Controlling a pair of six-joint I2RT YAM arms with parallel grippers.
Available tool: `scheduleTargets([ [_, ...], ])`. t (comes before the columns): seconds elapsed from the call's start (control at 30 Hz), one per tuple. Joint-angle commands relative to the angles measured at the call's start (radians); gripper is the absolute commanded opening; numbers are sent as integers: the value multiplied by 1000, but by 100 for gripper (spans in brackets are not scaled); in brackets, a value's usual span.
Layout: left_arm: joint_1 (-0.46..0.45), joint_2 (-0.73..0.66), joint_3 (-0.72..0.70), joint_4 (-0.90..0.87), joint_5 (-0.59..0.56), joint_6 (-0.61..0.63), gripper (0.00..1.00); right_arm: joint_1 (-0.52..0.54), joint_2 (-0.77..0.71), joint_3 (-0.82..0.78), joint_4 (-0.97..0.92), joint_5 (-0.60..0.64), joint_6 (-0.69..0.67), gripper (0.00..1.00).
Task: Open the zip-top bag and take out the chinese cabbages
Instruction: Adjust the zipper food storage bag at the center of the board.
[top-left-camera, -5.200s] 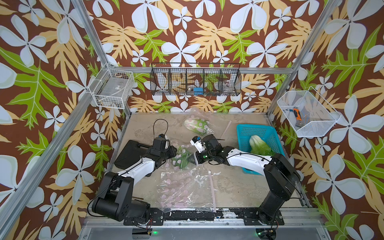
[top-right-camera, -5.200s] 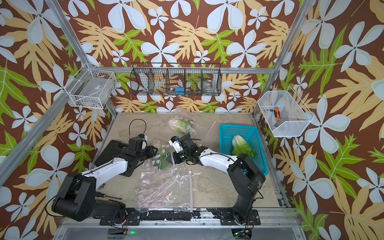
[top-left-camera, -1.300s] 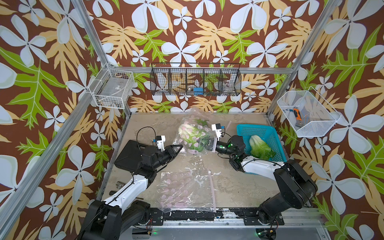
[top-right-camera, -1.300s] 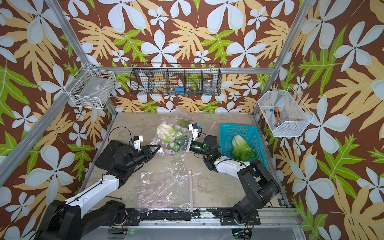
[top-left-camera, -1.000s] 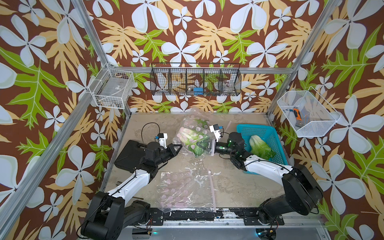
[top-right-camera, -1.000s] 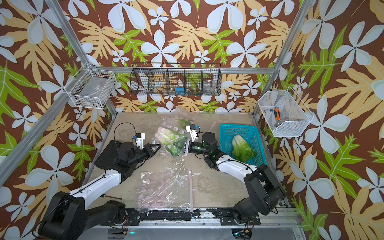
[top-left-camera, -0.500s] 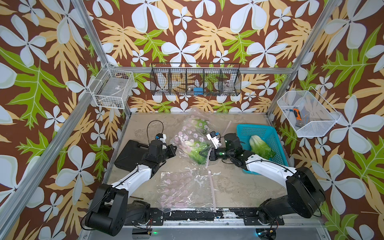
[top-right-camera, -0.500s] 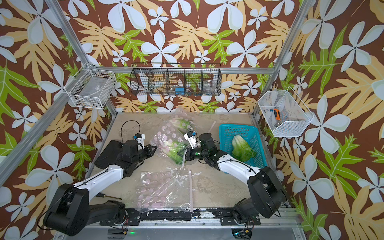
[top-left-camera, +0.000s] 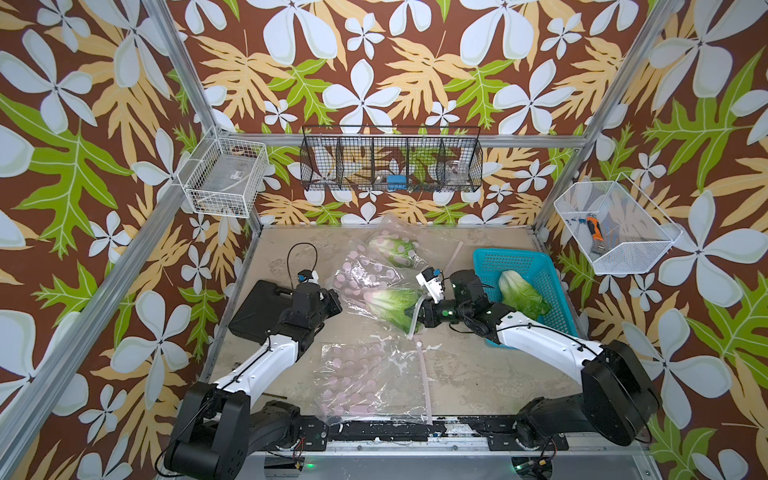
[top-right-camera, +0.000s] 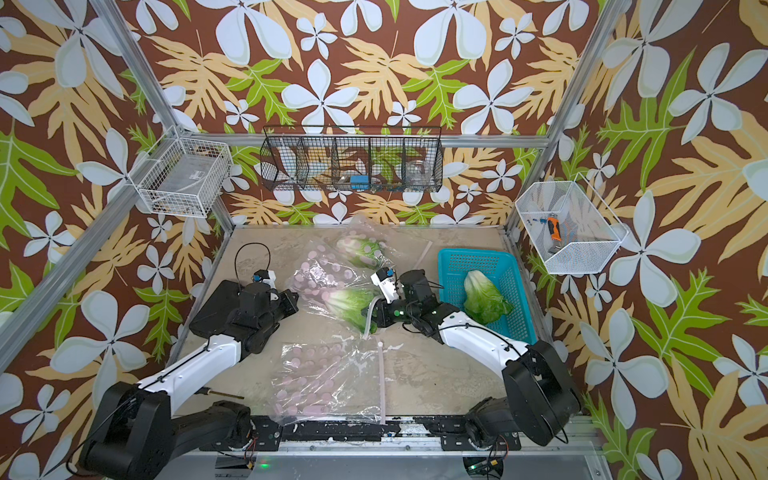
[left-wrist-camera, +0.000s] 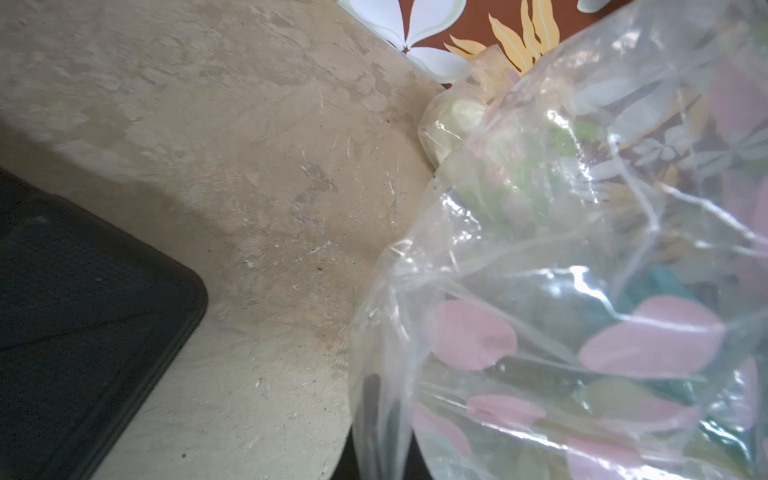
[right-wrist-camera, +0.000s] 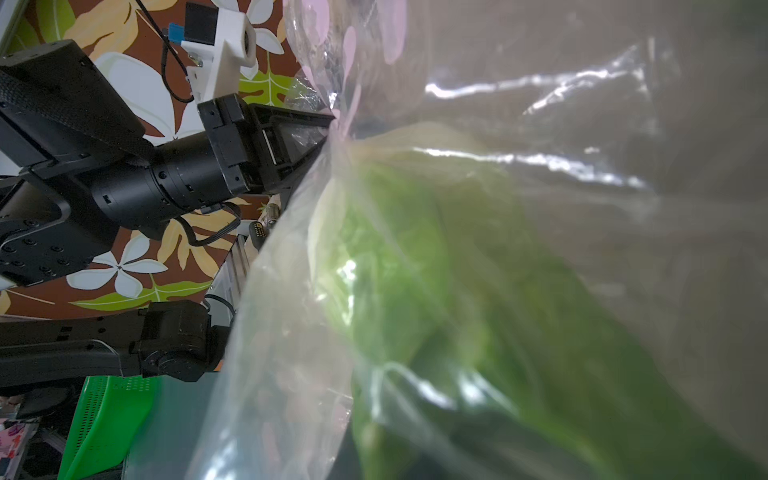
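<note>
Sitting inside the pink-dotted zip-top bag, the bagged chinese cabbage has its white base toward the left gripper and its green leaves toward the right gripper. The bag is stretched between the two arms over mid-counter. I cannot tell whether it clears the surface.

Left gripper: jaws together, pinching a gather of film at the bag's closed end (the right wrist view shows the plastic puckered at the tips). Right gripper: jaws through the bag's mouth past the pale zip strip, clamped on the leaves. The zip is parted, though film blurs both wrist views.

Progress, as judged:
- The basket cabbage lies loose in the blue basket, free of any bag, so that one looks done.
- An empty dotted bag lies flat on the counter near the arm bases.
- The bagged chinese cabbage is in hand but not yet out.
- The rear cabbage lies at the back of the counter inside its own dotted rear bag, with neither arm on it.

Estimate: about a third complete, with two heads left to take out.

A black case sits at the counter's left edge beside the left arm, apart from the bags.
</note>
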Motion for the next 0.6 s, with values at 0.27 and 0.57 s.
scheduleTargets([
  [0.27,50,-60,-16,-77,-177,-33,0,-13,-60,-157,160,10,17,0],
  [0.57,88,-91,-31,-81,-249,-46,0,-13,-204,-261,99,159,-56,0],
])
